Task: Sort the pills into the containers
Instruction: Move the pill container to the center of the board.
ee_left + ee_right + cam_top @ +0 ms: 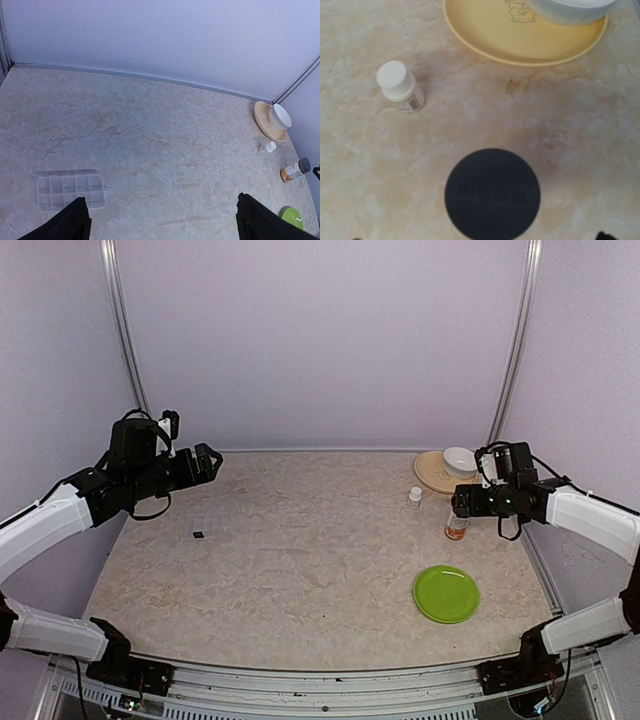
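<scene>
Organiser [70, 191] of clear plastic lies flat on the table [300, 540], towards its left side. In the top view we can barely make it out; only its black mark [198, 534] shows plainly. We find the left end effector [210, 462] raised above the table's left rear, its fingers [70, 225] spread wide with nothing between them. In its wrist view the organiser sits low and left, just beyond the left finger and off to the side of the gap. The right end effector [458, 502] hangs at the right side, well apart from the organiser and directly over the amber bottle [492, 194], whose dark cap faces its camera. Its fingers stand apart too, with only their tips showing at the bottom edge. Near that bottle we see a white bottle [400, 87] and a yellow plate [485, 35] carrying a bowl [570, 12].
</scene>
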Controlling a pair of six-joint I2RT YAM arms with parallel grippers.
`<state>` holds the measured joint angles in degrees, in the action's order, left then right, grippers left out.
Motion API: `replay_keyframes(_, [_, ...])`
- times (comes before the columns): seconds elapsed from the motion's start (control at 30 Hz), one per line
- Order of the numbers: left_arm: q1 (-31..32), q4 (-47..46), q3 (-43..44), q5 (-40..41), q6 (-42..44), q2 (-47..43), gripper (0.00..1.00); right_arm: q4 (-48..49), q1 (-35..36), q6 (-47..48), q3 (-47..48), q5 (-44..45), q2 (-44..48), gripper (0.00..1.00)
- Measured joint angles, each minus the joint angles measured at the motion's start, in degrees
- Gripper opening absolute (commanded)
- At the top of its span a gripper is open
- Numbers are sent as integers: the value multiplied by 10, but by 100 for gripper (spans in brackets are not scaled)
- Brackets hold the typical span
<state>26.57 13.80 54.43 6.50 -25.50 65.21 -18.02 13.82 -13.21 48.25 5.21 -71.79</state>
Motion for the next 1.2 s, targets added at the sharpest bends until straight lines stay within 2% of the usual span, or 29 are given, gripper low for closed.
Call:
replay_keyframes(0.37, [-2, 20, 0, 55, -17, 46, 99, 17, 0, -2, -6, 5, -8, 100])
replay_keyframes(0.43, [-13, 21, 0, 64, -30, 69, 99, 18, 1, -2, -6, 4, -8, 100])
replay_keyframes(0.67, [-110, 10, -25, 65, -106, 168, 99, 20, 8, -1, -9, 4, -8, 100])
replay_keyframes(0.87, [-117, 1, -34, 92, -139, 227, 99, 19, 10, 3, -14, 4, 5, 100])
replay_keyframes(1.2, [-146, -51, -34, 117, -136, 307, 97, 20, 11, 3, -23, 0, 26, 100])
